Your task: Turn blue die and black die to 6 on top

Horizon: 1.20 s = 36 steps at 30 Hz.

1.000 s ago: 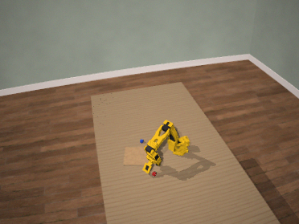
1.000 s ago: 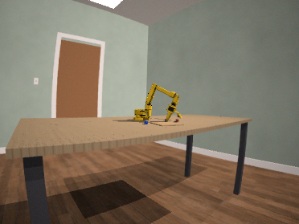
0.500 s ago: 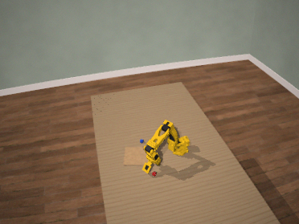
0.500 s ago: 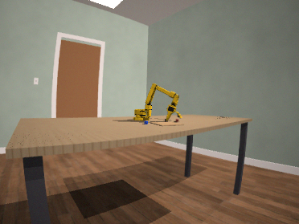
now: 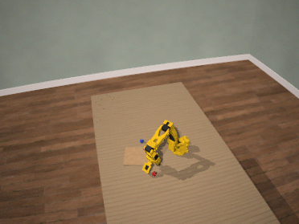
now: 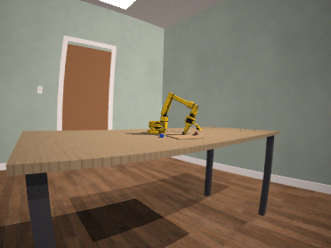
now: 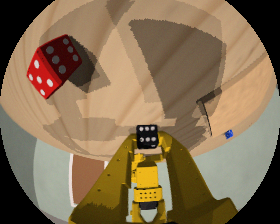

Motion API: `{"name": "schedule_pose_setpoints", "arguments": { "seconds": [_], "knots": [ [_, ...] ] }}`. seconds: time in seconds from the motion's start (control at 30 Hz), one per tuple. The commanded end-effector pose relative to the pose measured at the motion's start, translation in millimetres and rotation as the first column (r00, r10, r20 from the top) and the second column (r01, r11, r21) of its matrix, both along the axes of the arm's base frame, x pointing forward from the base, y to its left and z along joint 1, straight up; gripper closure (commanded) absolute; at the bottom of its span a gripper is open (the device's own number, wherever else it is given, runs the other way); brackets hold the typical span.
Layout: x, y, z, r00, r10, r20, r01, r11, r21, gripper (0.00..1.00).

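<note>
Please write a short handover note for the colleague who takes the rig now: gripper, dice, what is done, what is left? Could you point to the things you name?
Gripper (image 5: 157, 163) (image 6: 185, 133) (image 7: 149, 140): shut on the black die (image 7: 147, 136), off the mat (image 5: 132, 156) (image 6: 189, 138) (image 7: 242, 107). A six faces the wrist camera; I cannot tell which face is up.
Blue die (image 5: 141, 141) (image 6: 161, 135) (image 7: 229, 134): off the mat, just beside it; top number unreadable.
Red die (image 5: 154, 173) (image 6: 196, 133) (image 7: 54, 66): on the table, off the mat; please do not turn it.
Done: black die gripped; neither die placed.
Left: both dice onto the mat, six up, then release and withdraw the arm.
</note>
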<state>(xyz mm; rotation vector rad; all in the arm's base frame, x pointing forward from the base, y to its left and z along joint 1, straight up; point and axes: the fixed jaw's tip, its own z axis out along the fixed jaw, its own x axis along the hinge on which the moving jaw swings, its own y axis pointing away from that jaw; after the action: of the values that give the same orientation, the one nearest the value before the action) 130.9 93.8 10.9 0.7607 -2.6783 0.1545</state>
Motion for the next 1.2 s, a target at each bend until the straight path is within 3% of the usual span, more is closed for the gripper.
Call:
{"name": "schedule_pose_setpoints", "arguments": {
  "seconds": [0.0, 0.27, 0.53, 0.6, 0.87, 1.17],
  "knots": [
    [2.3, 1, 1.8, 1.0, 0.001, 0.015, -0.001, 1.0, 0.014, 1.0],
    [2.9, 1, 7.0, 0.999, 0.0, 0.044, -0.001, 0.999, 0.032, 1.0],
    [3.1, 2, 30.1, 0.984, -0.009, 0.177, -0.011, 0.993, 0.116, 1.0],
    [3.1, 2, 30.1, 0.984, -0.009, 0.177, -0.011, 0.993, 0.116, 1.0],
    [0.1, 1, 49.4, 0.952, -0.03, 0.304, -0.032, 0.98, 0.198, 1.0],
    [-0.8, 1, 53.0, 0.943, -0.036, 0.33, -0.038, 0.976, 0.215, 1.0]
  ]
}}
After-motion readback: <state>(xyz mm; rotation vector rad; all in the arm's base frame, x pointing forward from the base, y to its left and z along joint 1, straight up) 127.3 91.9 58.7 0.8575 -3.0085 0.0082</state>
